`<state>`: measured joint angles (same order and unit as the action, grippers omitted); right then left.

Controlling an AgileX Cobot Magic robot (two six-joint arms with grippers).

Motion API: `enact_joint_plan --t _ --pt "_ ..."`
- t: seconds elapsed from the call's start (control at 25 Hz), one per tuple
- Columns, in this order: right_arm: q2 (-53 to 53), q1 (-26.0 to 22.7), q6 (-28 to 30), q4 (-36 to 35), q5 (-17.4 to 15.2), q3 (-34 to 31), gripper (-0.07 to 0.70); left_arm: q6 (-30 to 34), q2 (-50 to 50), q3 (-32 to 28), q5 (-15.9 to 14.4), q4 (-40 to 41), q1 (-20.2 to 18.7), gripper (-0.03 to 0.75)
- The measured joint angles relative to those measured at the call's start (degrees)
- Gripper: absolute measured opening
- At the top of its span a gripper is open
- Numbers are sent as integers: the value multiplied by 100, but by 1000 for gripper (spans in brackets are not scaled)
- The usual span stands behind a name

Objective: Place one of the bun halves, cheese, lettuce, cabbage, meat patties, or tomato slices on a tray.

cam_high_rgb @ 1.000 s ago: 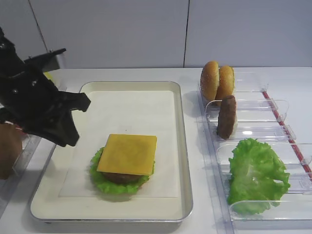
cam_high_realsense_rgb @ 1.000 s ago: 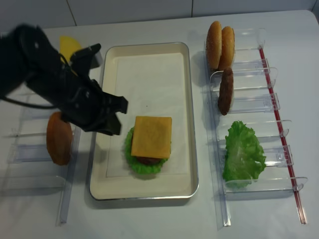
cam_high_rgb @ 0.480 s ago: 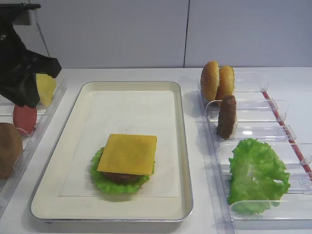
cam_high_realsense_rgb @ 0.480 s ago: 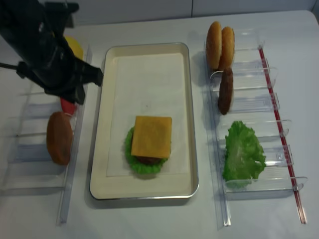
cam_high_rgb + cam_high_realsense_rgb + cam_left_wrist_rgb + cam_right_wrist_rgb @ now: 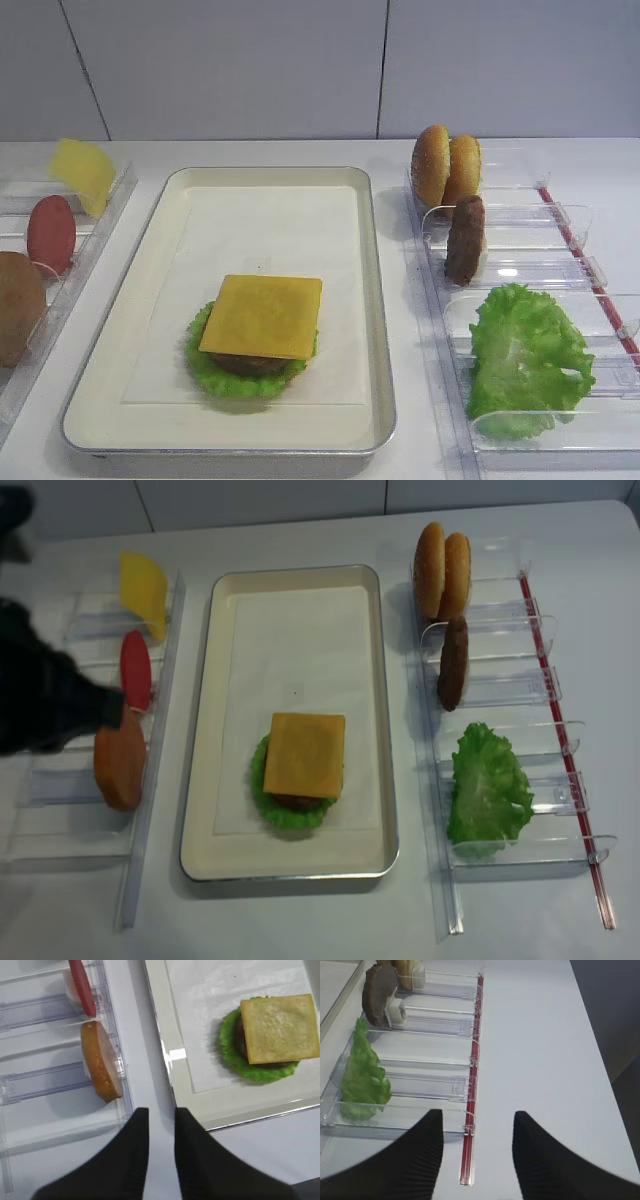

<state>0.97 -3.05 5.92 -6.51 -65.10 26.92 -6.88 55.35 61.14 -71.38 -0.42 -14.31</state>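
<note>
The tray (image 5: 375, 260) holds a stack of lettuce (image 5: 215, 375), a meat patty (image 5: 245, 362) and the orange cheese (image 5: 262, 316) on top. In the left wrist view my left gripper (image 5: 161, 1112) hangs over the bare table strip between the tray (image 5: 165, 1040) and a holder with a bun half (image 5: 102, 1067). Its fingers are slightly apart with nothing between them. The cheese (image 5: 279, 1027) lies off to its right. My right gripper (image 5: 477, 1115) stands partly open and empty over the table by the red-edged holder.
Clear holders on the right carry two bun halves (image 5: 445, 165), a patty on edge (image 5: 465, 238) and loose lettuce (image 5: 525, 360). On the left stand a pale yellow slice (image 5: 85, 172), a tomato slice (image 5: 50, 232) and a bun half (image 5: 18, 305). The left arm (image 5: 45, 705) blurs over those holders.
The left arm has pulled back from the tray's left edge to the left and out of the first high view. The stack on the tray has not moved.
</note>
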Motion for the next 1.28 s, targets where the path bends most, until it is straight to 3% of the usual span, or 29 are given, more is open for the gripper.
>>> enact_joint_plan --t 0.6,0.96,1.28 --pt "0 0 78 -33 0 0 327 841 -3537 -1619 -131 0 0 119" --pt "0 0 78 -33 0 0 327 1152 -4842 -2784 -164 0 0 114" --pt "0 0 78 -33 0 0 327 1184 -4955 -3305 322 0 0 110"
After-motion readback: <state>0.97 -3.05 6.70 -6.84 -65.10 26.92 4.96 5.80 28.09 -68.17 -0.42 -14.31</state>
